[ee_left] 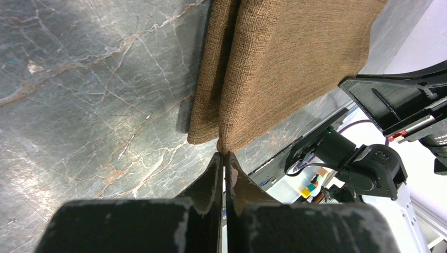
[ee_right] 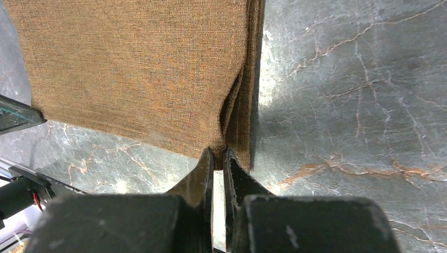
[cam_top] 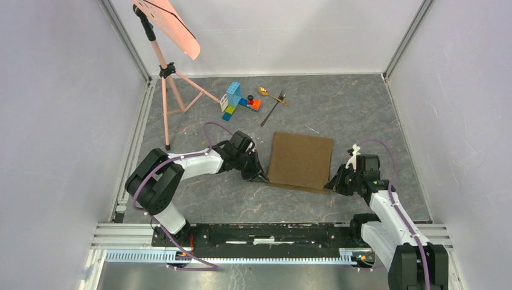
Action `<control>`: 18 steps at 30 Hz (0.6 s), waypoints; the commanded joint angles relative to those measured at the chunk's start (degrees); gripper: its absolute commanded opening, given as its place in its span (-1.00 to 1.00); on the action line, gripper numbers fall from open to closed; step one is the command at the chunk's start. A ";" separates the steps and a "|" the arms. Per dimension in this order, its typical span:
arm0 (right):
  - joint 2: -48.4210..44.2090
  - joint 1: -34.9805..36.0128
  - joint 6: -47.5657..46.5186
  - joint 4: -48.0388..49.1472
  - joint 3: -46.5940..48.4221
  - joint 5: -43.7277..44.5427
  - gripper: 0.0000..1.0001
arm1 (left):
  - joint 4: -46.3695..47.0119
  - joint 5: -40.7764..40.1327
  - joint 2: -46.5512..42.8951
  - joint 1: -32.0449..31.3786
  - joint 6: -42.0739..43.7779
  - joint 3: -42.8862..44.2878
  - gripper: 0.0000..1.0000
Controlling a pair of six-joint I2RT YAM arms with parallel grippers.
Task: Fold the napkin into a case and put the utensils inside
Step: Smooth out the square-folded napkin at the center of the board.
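Table [cam_top: 362, 115]: grey marbled top, walled on three sides.

Left arm [cam_top: 181, 166]: reached forward and inward from its base, bent low over the table, wrist angled down toward the centre.

Right arm [cam_top: 386, 211]: shorter reach, forearm rising from its base, wrist turned inward and down.

Napkin [cam_top: 300, 160]: brown woven cloth, doubled over into two layers, lay flat at mid-table between the two wrists. Its near edge ran from one gripper to the other.

Tripod [cam_top: 172, 90]: pink, stood at far left, well apart from the napkin.

Blocks [cam_top: 236, 101]: coloured toy stack, far side, beside the utensils.

Left gripper [ee_left: 223, 158]: fingers pressed together, pinching the napkin's near-left corner at their tips.

Right gripper [ee_right: 217, 153]: fingers nearly touching, pinching the near-right corner where the layers gaped slightly.

Fork [cam_top: 273, 110]: thin, dark, lay slantwise beyond the napkin's far edge, apart from both grippers.

Spoon [cam_top: 270, 93]: gold, just beyond the fork's head, near the blocks.
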 commanded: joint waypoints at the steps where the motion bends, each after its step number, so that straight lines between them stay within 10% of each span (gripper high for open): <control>1: 0.38 0.13 -0.96 1.87 -0.42 1.33 -1.00 | 1.29 1.20 0.68 -0.42 -1.99 -0.52 -0.95; 18: 0.66 0.11 -1.05 2.34 -1.49 2.14 -1.00 | 0.96 1.64 1.79 -0.55 -2.14 -2.12 -0.95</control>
